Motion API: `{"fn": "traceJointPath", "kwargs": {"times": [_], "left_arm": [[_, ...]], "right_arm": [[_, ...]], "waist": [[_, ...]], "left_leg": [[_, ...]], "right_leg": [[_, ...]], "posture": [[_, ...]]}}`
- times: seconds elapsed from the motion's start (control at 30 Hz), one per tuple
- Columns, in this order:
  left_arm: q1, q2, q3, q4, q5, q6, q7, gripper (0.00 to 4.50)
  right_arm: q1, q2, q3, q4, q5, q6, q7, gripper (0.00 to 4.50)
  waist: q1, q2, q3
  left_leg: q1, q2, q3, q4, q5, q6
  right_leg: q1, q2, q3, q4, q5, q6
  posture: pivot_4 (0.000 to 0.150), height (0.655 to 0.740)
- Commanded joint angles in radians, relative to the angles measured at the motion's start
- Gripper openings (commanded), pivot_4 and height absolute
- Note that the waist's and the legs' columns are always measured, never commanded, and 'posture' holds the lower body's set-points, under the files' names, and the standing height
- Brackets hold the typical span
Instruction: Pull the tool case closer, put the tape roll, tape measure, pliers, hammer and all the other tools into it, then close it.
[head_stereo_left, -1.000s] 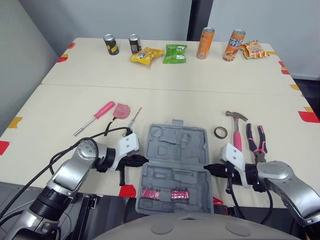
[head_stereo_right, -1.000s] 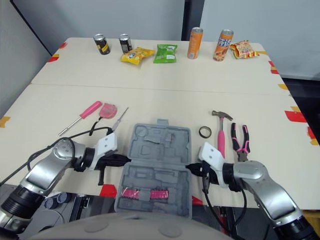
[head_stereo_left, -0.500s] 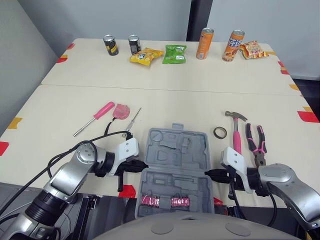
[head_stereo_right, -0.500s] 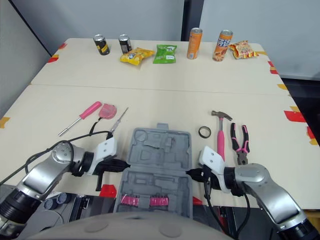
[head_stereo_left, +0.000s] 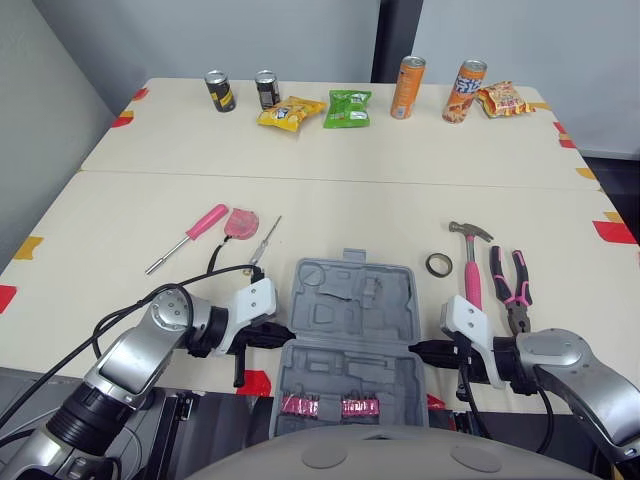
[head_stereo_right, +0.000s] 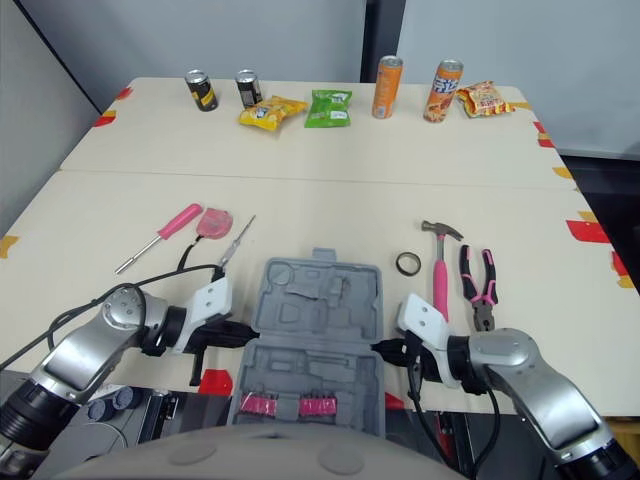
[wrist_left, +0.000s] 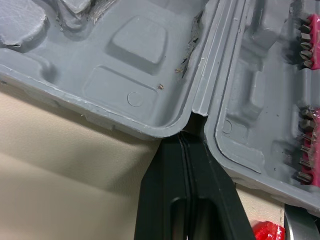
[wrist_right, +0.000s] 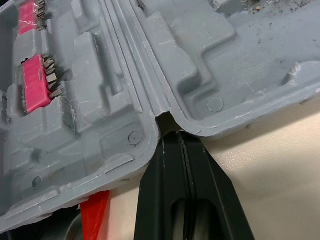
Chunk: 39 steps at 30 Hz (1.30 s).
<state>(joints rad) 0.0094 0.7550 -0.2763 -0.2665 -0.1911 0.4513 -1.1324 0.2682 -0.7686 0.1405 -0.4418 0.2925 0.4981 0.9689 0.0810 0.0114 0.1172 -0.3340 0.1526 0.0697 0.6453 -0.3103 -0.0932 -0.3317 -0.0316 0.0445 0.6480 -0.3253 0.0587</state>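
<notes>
The grey tool case (head_stereo_left: 345, 300) lies open at the table's near edge, with pink bits (head_stereo_left: 330, 405) in its near half. My left gripper (head_stereo_left: 278, 333) is shut, its tip pressed into the hinge notch (wrist_left: 192, 117) on the case's left side. My right gripper (head_stereo_left: 418, 350) is shut too, tip in the right hinge notch (wrist_right: 162, 120). To the right of the case lie the tape roll (head_stereo_left: 439, 265), the hammer (head_stereo_left: 470, 262) and the pliers (head_stereo_left: 512, 290). On the left are a pink screwdriver (head_stereo_left: 190, 235), a pink tape measure (head_stereo_left: 243, 221) and a thin metal tool (head_stereo_left: 268, 238).
Several drink cans (head_stereo_left: 408, 87) and snack bags (head_stereo_left: 349, 108) stand along the far table edge. Red and yellow tape marks (head_stereo_left: 612, 231) sit at the table's borders. A red tape mark (head_stereo_left: 254, 382) lies by the near edge under the case.
The case has slid a little toward the near edge, with both shut grippers moving back with it at the hinge. The loose tools have not moved.
</notes>
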Motion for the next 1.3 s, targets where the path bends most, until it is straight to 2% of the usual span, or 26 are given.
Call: {"fn": "traceJointPath", "kwargs": {"times": [0.03, 1.3], "left_arm": [[0.006, -0.006, -0.029, 0.039, 0.023, -0.010, 0.019, 0.01], [-0.015, -0.018, 0.001, 0.093, 0.025, -0.057, 0.047, 0.01]], "right_arm": [[-0.016, 0.012, 0.009, -0.029, 0.014, -0.024, 0.001, 0.03], [-0.024, -0.004, -0.011, 0.019, 0.005, -0.063, 0.012, 0.03]], "waist": [[0.000, 0.000, -0.001], [0.001, 0.002, -0.003]], "left_leg": [[0.000, 0.000, 0.000, 0.000, 0.000, 0.000], [0.000, 0.000, 0.000, 0.000, 0.000, 0.000]], "right_leg": [[0.000, 0.000, 0.000, 0.000, 0.000, 0.000], [0.000, -0.001, 0.000, 0.000, 0.000, 0.000]], "posture": [[0.150, 0.7400], [0.150, 0.7400]]}}
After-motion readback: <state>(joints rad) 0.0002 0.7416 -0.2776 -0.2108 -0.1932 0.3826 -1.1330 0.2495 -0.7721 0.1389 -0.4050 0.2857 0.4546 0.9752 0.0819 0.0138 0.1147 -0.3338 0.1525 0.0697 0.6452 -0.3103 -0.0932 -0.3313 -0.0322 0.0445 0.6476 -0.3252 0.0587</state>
